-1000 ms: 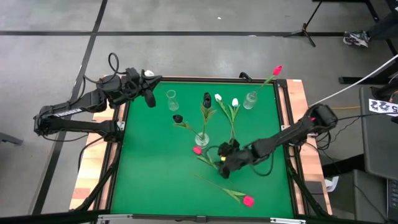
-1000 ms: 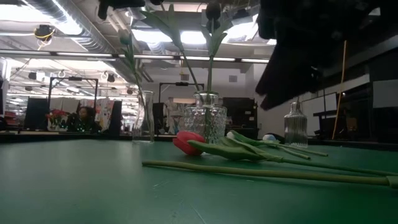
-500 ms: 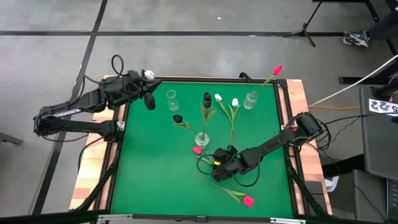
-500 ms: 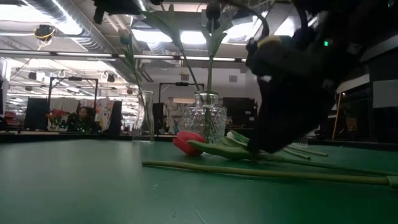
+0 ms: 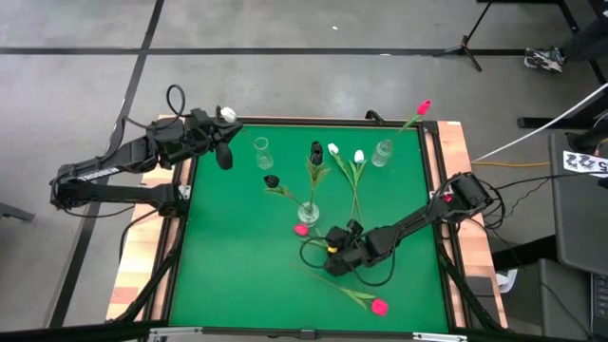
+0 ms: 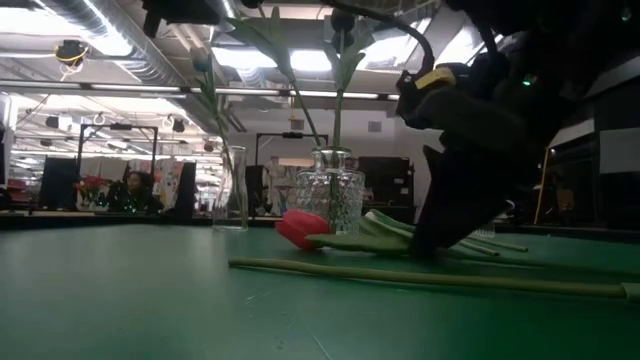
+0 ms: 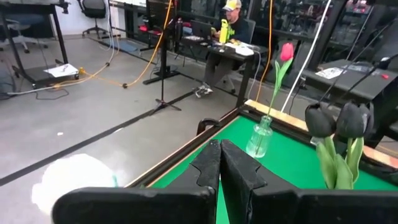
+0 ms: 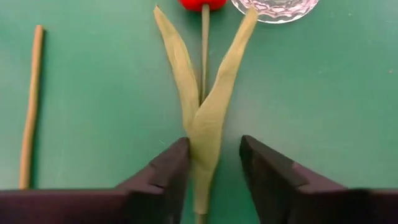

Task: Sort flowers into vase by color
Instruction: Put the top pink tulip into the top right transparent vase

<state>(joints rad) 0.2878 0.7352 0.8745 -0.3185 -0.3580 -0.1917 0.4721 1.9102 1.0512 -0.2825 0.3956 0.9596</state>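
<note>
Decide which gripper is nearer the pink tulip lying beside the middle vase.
Right. The right gripper straddles the pink tulip at its leaves, fingers on either side. The left gripper waits at the table's far left corner, well away.

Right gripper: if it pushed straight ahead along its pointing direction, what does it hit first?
The right gripper already straddles the leaves of a pink-red tulip lying on the table. Straight on, it would hit the table top right beneath the fingers, at those leaves, as it points mostly down.
</note>
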